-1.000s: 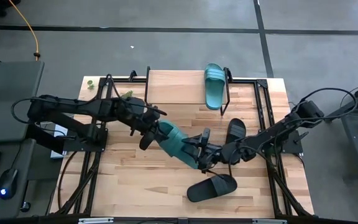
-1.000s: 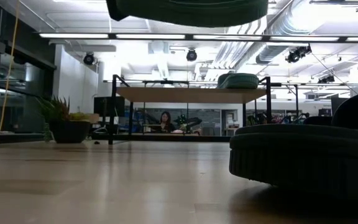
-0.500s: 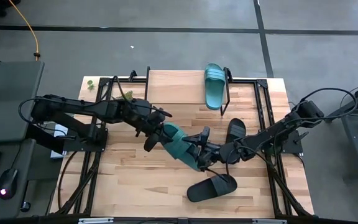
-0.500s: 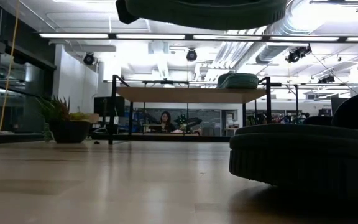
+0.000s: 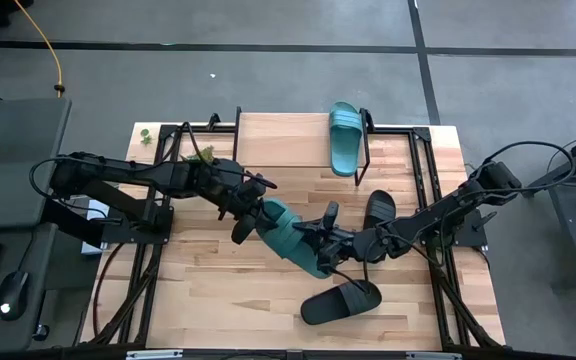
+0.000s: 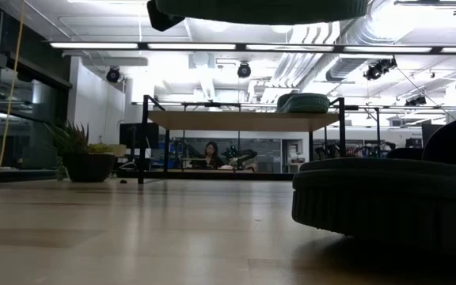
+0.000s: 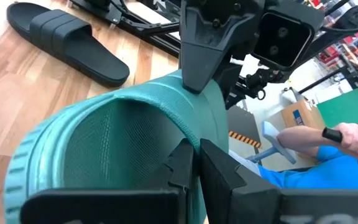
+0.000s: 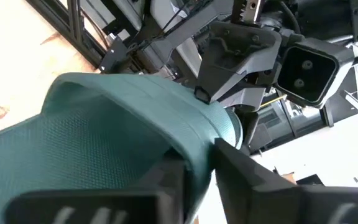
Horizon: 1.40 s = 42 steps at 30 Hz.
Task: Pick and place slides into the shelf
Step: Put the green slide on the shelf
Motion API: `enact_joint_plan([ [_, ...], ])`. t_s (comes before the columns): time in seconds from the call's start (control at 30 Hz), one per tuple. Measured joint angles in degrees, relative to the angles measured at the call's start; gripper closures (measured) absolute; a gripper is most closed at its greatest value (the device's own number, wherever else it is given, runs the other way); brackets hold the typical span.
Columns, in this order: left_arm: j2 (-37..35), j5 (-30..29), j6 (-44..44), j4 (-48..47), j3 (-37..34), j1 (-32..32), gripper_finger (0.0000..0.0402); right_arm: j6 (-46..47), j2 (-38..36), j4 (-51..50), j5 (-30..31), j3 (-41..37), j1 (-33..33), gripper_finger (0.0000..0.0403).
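A teal slide (image 5: 290,237) hangs above the table's middle, held between both grippers. My left gripper (image 5: 251,216) is shut on its far-left end, my right gripper (image 5: 321,245) on its near-right end. In the low view this slide (image 6: 260,9) shows high over the tabletop. A second teal slide (image 5: 345,137) lies sole down on the shelf (image 5: 283,138) at the table's far edge. One black slide (image 5: 378,210) lies on the table, partly under my right arm. Another black slide (image 5: 340,300) lies near the front edge. My left gripper pinches a teal rubber edge (image 7: 190,127) at the slide's far-left end between its two fingers. It comes in from the table's left, slanting down. The slide is clear of the table. My right gripper pinches a teal rubber edge (image 8: 199,140) at the slide's opposite, near-right end between its two fingers. It comes in roughly level from the table's right. The slide spans between the two grippers, lifted clear.
The shelf's black frame legs (image 5: 366,150) stand on the far half of the table. A small plant (image 5: 206,153) sits at the far left by my left arm. Bare wood (image 5: 218,290) lies near left. A person's hand (image 7: 353,137) shows beyond the table.
My left gripper has carried the teal slide a little toward the table's right and near edge, toward my right gripper, keeping it lifted clear. The slide's near-right end now sits between my right gripper's fingers.
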Motion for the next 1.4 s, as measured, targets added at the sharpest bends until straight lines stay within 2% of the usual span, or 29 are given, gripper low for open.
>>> enact_joint_plan([
  [0.13, 0.0, -0.4, 1.6, -0.1, 0.0, 0.0, 0.0378, 1.2, 0.0, 0.0, 0.0, 0.0, 0.0, 0.0396],
  [0.57, 0.0, -2.4, 10.2, -1.8, 0.0, 0.0, 0.0364, 2.8, 0.0, -0.1, 0.6, 0.0, 0.0, 0.0401],
  [0.93, -0.6, -6.9, 12.9, -2.4, 0.0, 0.0, 0.0267, 5.4, 0.0, -0.3, 3.0, 0.0, -0.1, 0.0402],
  [1.13, -4.6, -15.7, 17.5, -6.5, 0.0, 0.1, 0.0239, 9.0, -0.9, -1.9, 5.0, -0.1, -1.2, 0.0402],
  [1.3, -10.2, -26.6, 20.0, -10.7, 0.0, 0.0, 0.0246, 12.8, -1.9, -3.6, 7.3, -0.1, -2.8, 0.0403],
  [1.4, -12.5, -29.9, 20.1, -12.6, 0.0, 0.0, 0.0254, 15.1, -2.5, -4.2, 7.5, -0.1, -4.2, 0.0403],
])
